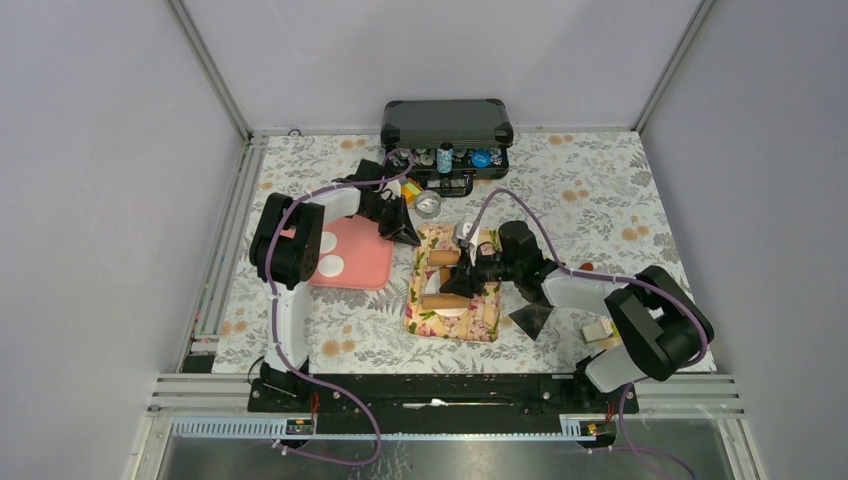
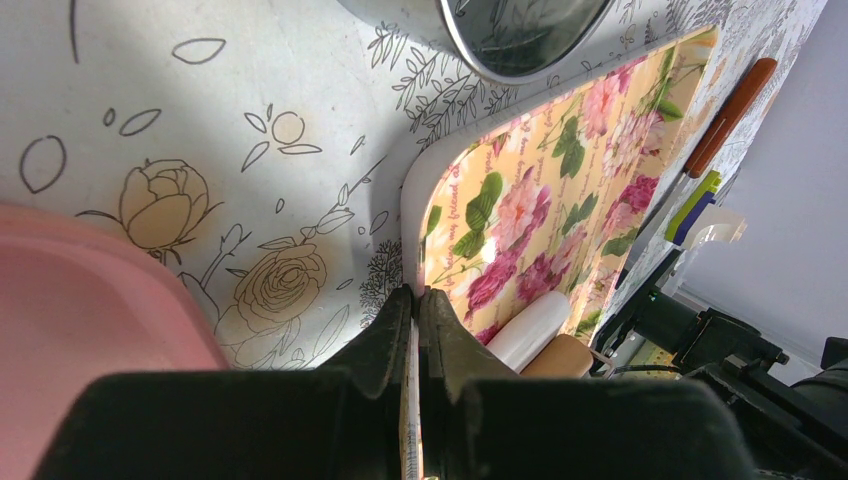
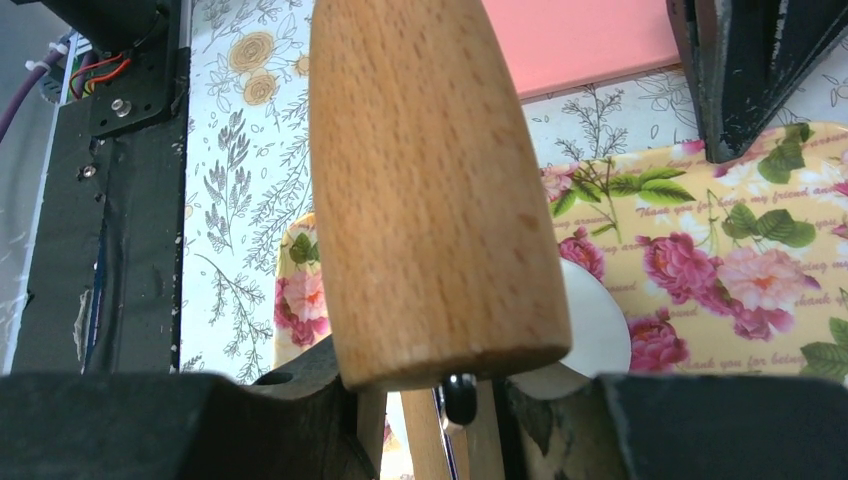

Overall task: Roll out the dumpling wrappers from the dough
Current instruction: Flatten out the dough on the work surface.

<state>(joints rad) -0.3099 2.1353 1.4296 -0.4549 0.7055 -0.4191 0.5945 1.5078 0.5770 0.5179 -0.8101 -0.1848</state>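
Observation:
A flat white dough disc [image 3: 592,335] lies on the floral board [image 3: 720,260], partly hidden behind the wooden rolling pin [image 3: 430,190]. My right gripper [image 3: 440,392] is shut on that rolling pin and holds it over the board [image 1: 455,330]. My left gripper [image 2: 415,296] is shut on the board's edge [image 2: 412,200], near its far left corner, where it also shows from above [image 1: 409,236]. Two dumpling wrappers [image 1: 327,242] [image 1: 331,265] rest on the pink tray [image 1: 365,255]. The roller's wooden barrel [image 2: 527,330] shows in the left wrist view.
A round silver tin [image 1: 428,204] sits just beyond the board. Behind it an open black case [image 1: 447,135] holds small bottles. A brown-handled knife [image 2: 730,115] lies past the board's right side. A small white block [image 1: 598,330] rests near the right arm's base.

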